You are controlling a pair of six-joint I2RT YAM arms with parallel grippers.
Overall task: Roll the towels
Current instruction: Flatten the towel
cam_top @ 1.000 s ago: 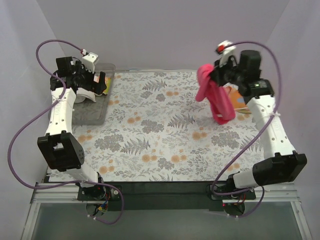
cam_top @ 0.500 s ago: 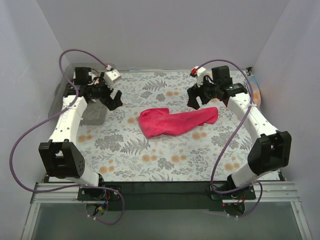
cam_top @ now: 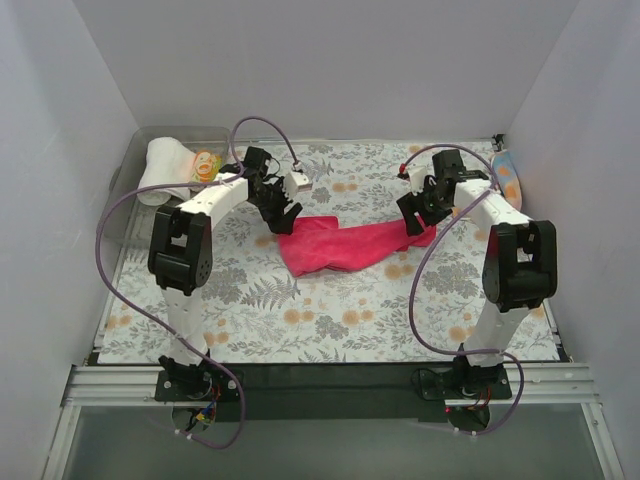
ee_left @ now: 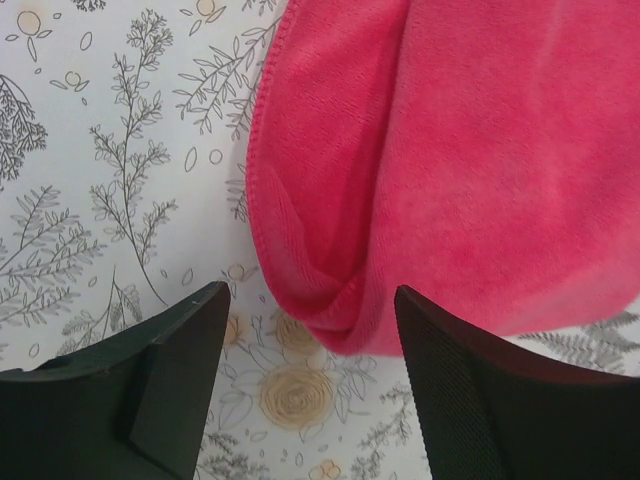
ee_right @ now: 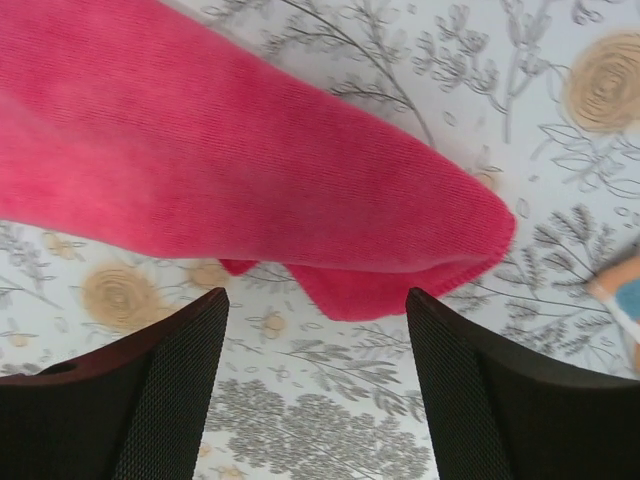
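Magenta towel [cam_top: 345, 245] lies loose and rumpled at mid-table on the floral covering [cam_top: 300, 320], running from 9 to 3 o'clock. My left gripper [ee_left: 310, 295] stands moderately spread over its 9 o'clock end, holding nothing. My right gripper [ee_right: 315, 295] does likewise at 3 o'clock. A white towel [cam_top: 165, 170] sits in the bin [cam_top: 185, 129] at 10 o'clock.

The left arm [cam_top: 205, 200] and right arm [cam_top: 485, 205] have white links and bulky black joint housings, with a purple cable [cam_top: 97, 245] looping along each. The left end effector [ee_left: 310, 293] and right end effector [ee_right: 315, 295] each carry 2 black, finely textured wedge fingers [ee_left: 470, 400].
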